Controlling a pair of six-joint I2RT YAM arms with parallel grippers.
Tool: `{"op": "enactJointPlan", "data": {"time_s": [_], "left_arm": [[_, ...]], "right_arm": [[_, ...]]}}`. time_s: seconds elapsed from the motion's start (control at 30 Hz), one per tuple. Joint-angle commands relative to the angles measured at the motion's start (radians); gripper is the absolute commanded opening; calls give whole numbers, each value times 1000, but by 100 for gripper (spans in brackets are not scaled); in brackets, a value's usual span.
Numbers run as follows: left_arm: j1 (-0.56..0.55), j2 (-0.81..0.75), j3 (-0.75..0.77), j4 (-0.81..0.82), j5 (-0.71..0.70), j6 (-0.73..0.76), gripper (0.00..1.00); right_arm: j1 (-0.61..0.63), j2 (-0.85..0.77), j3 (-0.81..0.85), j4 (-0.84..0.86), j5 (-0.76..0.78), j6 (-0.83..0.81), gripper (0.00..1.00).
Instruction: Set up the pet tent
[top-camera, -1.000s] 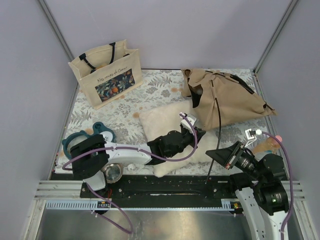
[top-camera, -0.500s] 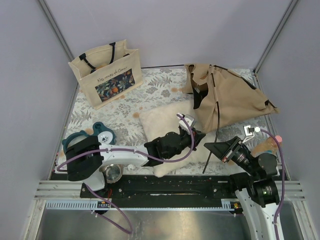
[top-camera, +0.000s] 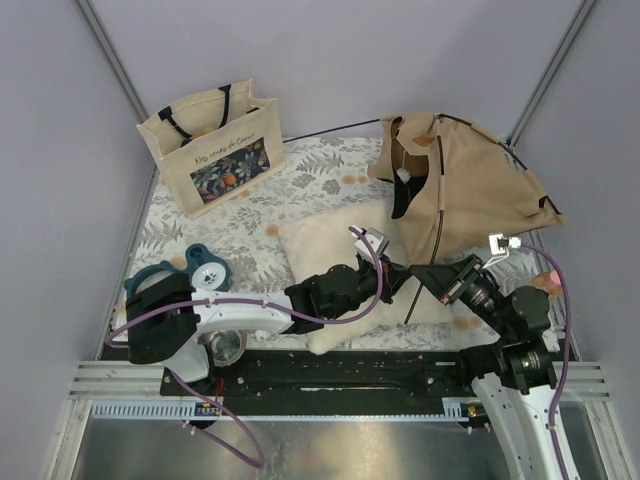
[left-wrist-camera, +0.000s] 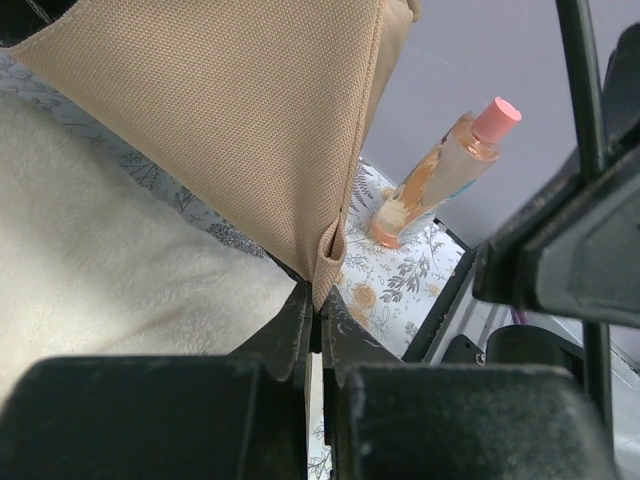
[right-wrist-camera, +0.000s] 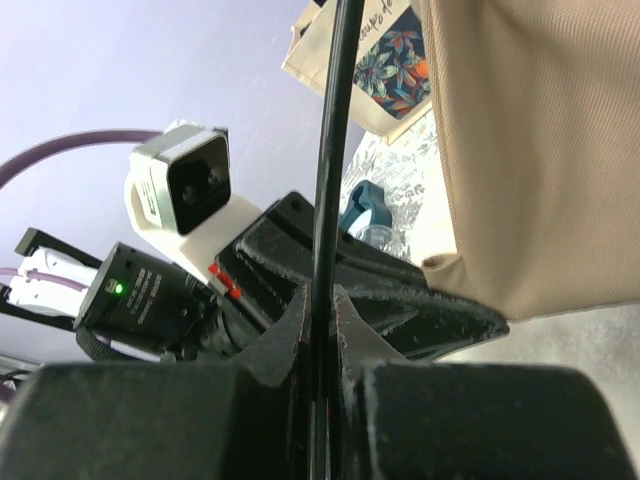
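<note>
The tan pet tent stands half raised at the back right of the table, its dark doorway facing left. My left gripper is shut on the tent's lower front corner; in the left wrist view the fabric corner sits pinched between the fingertips. My right gripper is shut on a thin black pole that runs up into the tent; in the right wrist view the pole passes between the jaws. The two grippers are close together beside the tent's front corner.
A fluffy cream pillow lies under the left arm. A beige tote bag with floral print stands at the back left. A teal holder and a metal bowl sit at the near left. A peach bottle stands at the right edge.
The tent has risen and spread toward the back right. My right gripper has moved toward the back with the pole, close to the left gripper. The left gripper has barely moved.
</note>
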Motion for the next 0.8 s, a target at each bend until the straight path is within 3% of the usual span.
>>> {"op": "enactJointPlan", "data": {"time_s": [0.0, 0.33, 0.77], "left_arm": [[-68, -20, -49, -158, 165, -37, 0], [-74, -9, -59, -200, 165, -57, 0], [-110, -39, -145, -209, 111, -91, 0]], "right_arm": [[-21, 68, 45, 297, 284, -56, 0], [-21, 153, 48, 417, 327, -52, 0], [-22, 189, 62, 400, 417, -116, 0]]}}
